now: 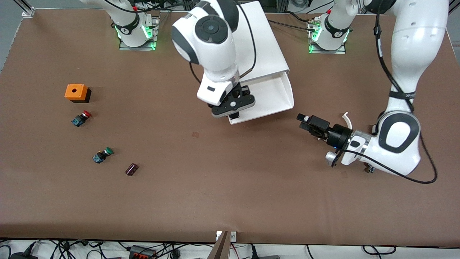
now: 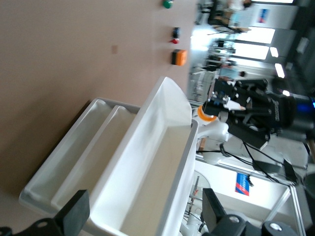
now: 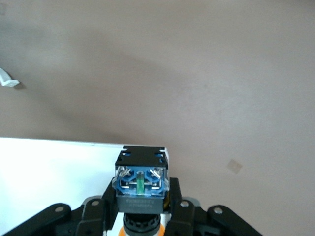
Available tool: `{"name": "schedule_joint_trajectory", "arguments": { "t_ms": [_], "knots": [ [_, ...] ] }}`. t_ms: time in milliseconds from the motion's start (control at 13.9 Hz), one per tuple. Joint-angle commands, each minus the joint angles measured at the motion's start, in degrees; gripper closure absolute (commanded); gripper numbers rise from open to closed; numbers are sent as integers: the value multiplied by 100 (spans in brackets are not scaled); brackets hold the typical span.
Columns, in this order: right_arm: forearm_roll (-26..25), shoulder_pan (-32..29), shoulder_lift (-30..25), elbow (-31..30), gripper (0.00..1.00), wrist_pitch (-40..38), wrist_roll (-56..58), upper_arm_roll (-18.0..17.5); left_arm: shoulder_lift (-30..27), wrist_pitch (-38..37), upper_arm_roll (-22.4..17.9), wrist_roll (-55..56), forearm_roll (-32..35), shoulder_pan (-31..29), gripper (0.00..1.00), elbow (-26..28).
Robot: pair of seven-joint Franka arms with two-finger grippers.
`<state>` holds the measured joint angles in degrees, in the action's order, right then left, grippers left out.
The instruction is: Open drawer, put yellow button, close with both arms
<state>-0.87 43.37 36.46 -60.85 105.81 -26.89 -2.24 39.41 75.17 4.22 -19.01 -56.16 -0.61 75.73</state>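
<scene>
The right gripper (image 1: 234, 114) hangs over the open drawer (image 1: 267, 97), above its front edge. Its fingers pinch the yellow button (image 3: 141, 183) by the black-and-blue body (the yellow cap (image 2: 205, 114) peeks out below in the left wrist view). The drawer sticks out of the white cabinet (image 1: 258, 46) toward the front camera.

The left gripper (image 1: 304, 122) floats high over bare table, beside the drawer's corner on the left arm's end, not touching it. Its fingers (image 2: 74, 212) stand wide apart and hold nothing.

The brown table (image 1: 230, 194) has lots of open room nearer the front camera. Toward the right arm's end, well apart from the cabinet, sit an orange box (image 1: 76, 92), a red button (image 1: 81, 118), a green button (image 1: 102, 154) and a small dark part (image 1: 131, 169). A little white curved piece (image 1: 346, 119) lies near the left arm.
</scene>
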Motion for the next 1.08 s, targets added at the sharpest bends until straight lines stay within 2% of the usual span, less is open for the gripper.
{"name": "schedule_joint_trajectory", "arguments": {
  "t_ms": [0,215,431,574,718,861,1005],
  "knots": [
    [61,136,98,197,100,-79,-158,-5,-476,-11,61,1176,744,79,0,56],
    [516,216,256,336,100,-43,-394,-13,-758,-11,88,2232,1955,140,0,-267],
    [606,339,414,399,100,-87,-579,-5,-838,32,105,3121,4220,507,0,-498],
    [641,436,545,399,100,-87,-711,-4,-838,181,114,3184,5252,868,0,-498],
    [815,454,712,399,100,-44,-948,-4,-838,200,88,3289,5423,931,0,-533],
    [905,454,757,399,100,-43,-976,-4,-681,296,35,3281,5397,879,0,-996],
    [905,454,766,399,100,-35,-984,-4,-627,261,44,3298,5379,879,0,-1087]
  ]
}}
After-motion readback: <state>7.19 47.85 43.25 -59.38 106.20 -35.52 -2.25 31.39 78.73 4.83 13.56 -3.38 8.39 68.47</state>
